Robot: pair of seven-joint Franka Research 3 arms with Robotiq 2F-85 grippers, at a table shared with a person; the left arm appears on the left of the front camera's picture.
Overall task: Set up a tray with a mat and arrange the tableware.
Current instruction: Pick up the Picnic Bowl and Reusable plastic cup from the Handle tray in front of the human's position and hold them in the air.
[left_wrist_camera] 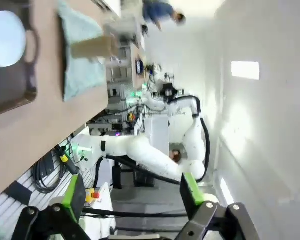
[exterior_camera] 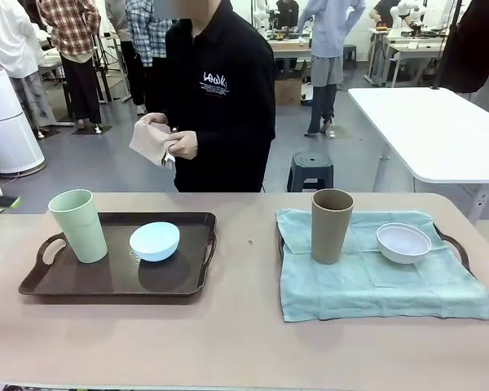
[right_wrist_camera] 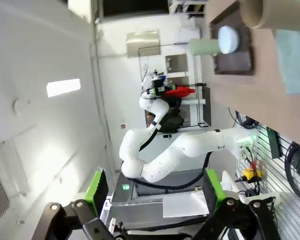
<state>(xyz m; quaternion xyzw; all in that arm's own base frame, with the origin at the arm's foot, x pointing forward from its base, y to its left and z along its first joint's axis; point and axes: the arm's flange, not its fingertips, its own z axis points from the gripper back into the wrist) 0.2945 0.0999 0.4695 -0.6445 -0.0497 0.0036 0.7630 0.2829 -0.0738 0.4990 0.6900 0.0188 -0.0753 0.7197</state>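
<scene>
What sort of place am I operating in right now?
Probably a shared lab or workshop hall, not a dining room: a white work table and plastic stool on bare grey floor, people standing behind, and cabling beneath our tan table.

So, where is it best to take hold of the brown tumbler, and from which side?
Probably its wall, below the rim, coming level from the robot's side. The brown tumbler stands upright and widens toward its rim, so it should not slip down through the grip. The white bowl on its right leaves a gap.
</scene>
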